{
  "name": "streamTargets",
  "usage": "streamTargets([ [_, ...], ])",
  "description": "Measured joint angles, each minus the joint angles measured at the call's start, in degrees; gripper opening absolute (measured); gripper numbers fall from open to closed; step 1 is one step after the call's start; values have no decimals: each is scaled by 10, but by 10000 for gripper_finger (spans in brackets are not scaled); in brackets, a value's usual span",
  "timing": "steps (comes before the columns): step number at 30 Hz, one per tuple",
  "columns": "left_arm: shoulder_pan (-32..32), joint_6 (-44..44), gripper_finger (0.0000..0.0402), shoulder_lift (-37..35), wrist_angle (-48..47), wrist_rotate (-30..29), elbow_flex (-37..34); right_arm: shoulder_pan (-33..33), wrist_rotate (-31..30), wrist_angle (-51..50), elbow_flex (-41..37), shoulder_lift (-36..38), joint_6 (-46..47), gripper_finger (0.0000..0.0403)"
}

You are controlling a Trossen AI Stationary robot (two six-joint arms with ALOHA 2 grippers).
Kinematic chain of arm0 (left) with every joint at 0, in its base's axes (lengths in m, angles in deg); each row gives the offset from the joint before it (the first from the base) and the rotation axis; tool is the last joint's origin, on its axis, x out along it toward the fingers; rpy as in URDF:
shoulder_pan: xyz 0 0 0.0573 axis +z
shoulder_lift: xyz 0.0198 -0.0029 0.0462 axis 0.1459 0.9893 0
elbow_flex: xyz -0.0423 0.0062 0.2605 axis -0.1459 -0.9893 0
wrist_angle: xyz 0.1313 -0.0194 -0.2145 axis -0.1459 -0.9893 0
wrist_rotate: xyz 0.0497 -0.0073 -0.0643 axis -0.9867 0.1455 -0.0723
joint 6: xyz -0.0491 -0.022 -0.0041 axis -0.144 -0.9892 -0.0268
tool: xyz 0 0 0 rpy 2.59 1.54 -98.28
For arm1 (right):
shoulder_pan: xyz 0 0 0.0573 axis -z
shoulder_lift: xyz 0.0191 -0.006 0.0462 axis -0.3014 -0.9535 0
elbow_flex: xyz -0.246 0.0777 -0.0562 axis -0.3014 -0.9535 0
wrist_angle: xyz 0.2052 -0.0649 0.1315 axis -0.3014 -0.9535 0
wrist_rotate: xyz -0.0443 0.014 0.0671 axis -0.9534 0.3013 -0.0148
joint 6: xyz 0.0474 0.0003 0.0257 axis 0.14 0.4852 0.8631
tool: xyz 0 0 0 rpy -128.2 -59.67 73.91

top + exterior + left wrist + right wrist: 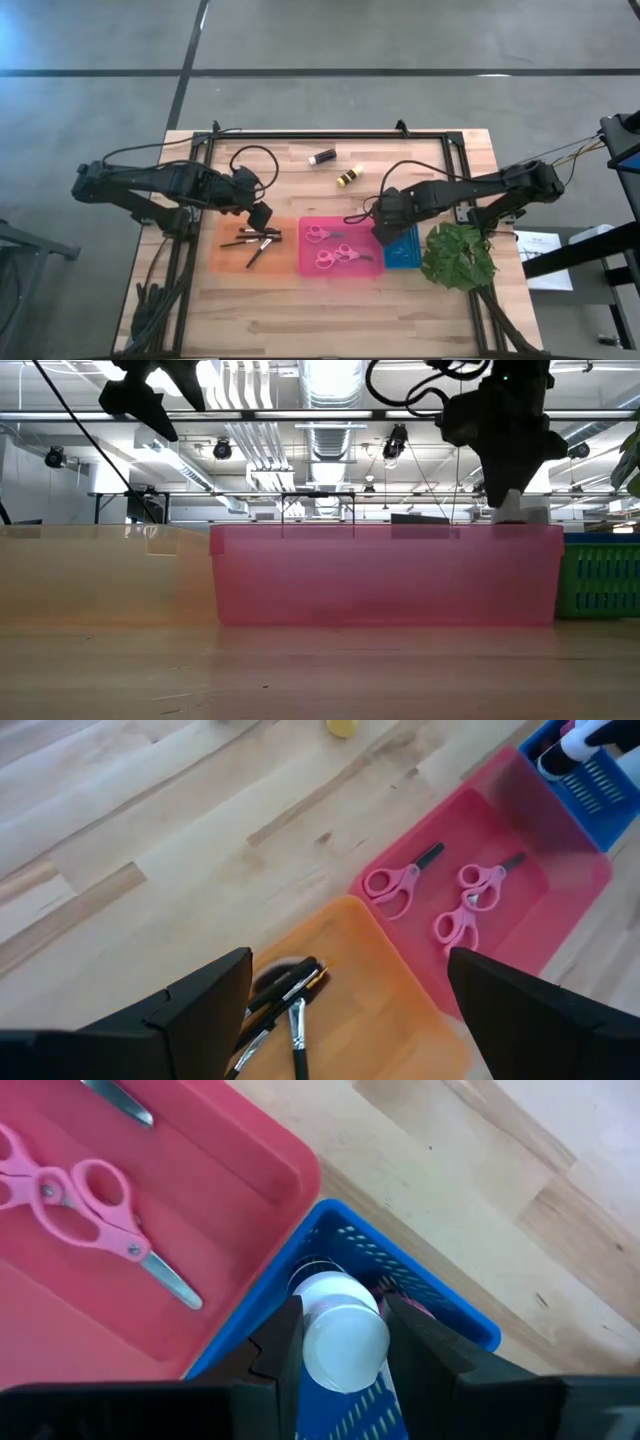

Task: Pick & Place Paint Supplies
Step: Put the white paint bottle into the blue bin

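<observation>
White-capped paint bottle (343,1338), body white with a black band, in right gripper (345,1342)

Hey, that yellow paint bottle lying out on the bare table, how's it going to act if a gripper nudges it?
The yellow paint bottle lies on its side on the wooden table, so it will probably roll rather than slide. It looks small, likely light, and a slight touch may send it off. Its round body could slip between closing fingers.

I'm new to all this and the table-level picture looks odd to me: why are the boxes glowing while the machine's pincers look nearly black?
Low view: ceiling lights behind shine through the pink tray and orange tray, while the right pincer is backlit into silhouette. Right wrist view: the white bottle it holds looks soft, being so near the lens.
</observation>
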Motion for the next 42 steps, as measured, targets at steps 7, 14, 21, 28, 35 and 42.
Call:
streamTargets([
  [7,0,-9,346,0,0,0,0,0,-12,12,-19,0,4,107],
  [14,0,-10,346,0,1,1,0,8,-29,13,-18,0,4,107],
  [21,0,-10,346,0,4,0,0,11,-26,19,-22,0,-11,107],
  [28,0,-10,346,0,6,0,0,11,-25,22,-22,0,-18,107],
  [35,0,-10,346,0,8,0,0,11,-25,26,-23,0,-30,107],
  [42,0,-10,346,0,10,0,0,11,-15,30,-23,0,-47,107],
])
